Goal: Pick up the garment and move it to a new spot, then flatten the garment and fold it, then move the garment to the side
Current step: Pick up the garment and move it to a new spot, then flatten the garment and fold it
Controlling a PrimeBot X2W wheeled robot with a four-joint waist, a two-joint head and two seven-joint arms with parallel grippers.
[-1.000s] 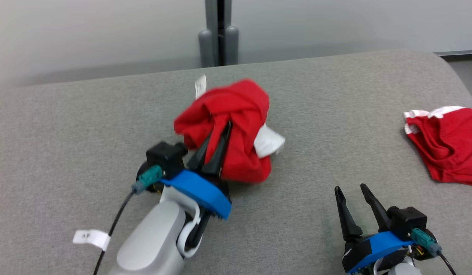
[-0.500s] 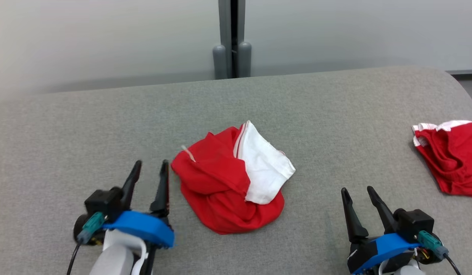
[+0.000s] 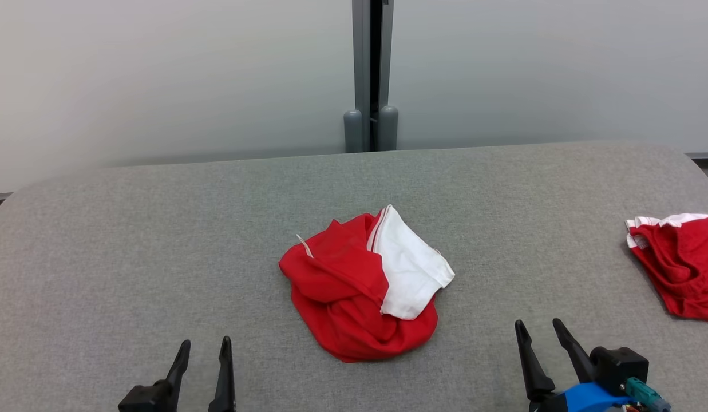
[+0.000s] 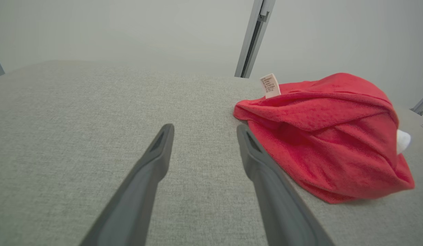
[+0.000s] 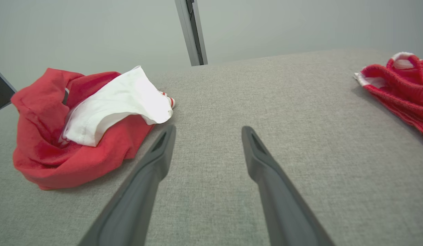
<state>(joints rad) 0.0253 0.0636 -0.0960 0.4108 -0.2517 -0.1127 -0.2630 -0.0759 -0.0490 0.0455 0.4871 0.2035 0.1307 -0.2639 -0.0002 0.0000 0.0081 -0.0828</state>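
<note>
A crumpled red garment [image 3: 354, 297] with a white part lies in a heap in the middle of the grey table [image 3: 159, 240]. My left gripper [image 3: 206, 344] stands open at the lower left, apart from the heap and empty. In the left wrist view the garment [image 4: 327, 136] lies to the right of the open left gripper [image 4: 204, 131], a small white label sticking up from it. My right gripper [image 3: 540, 327] is open at the lower right, also empty. The right wrist view has the garment [image 5: 78, 119] at the left of the open right gripper [image 5: 208, 131].
A second red and white garment [image 3: 680, 269] lies at the table's right edge, also seen as the second garment [image 5: 399, 85] in the right wrist view. A grey post [image 3: 371, 74] stands against the pale wall behind the table's far edge.
My left gripper opened and let the garment drop onto the table, then drew back toward the lower left. The head camera has tilted up, shifting the whole picture down.
</note>
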